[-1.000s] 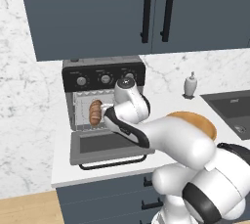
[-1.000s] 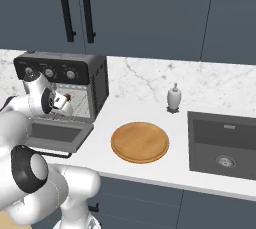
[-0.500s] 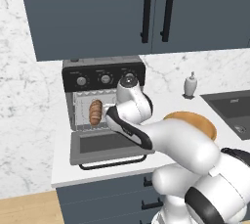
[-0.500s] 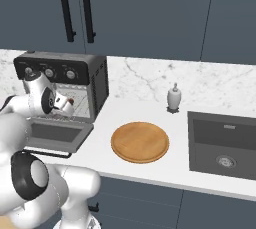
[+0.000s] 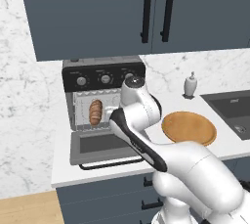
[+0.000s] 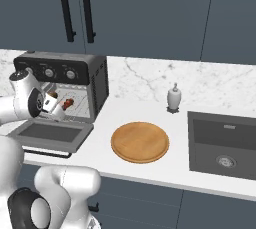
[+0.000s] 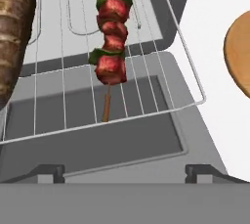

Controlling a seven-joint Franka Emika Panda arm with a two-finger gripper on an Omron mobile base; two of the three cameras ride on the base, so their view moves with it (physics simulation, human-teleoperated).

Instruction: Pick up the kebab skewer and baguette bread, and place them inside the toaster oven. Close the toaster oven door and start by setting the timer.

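With grey-framed drop-down door lying open flat, boxy grey toaster oven sits at left of white marble counter. Golden-brown baguette loaf rests on wire rack, left part. Kebab skewer with red chunks lies on rack right of loaf, apart from it. Two-finger gripper at oven mouth, fingers spread, holding nothing. Round wooden plate right of oven.

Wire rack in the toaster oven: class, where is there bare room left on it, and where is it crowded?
On the wire rack, bare wire lies between the baguette bread at one side and the kebab skewer near the middle, and again between the skewer and the rack's far side rail. The loaf's side is crowded. The open toaster oven door below is bare.
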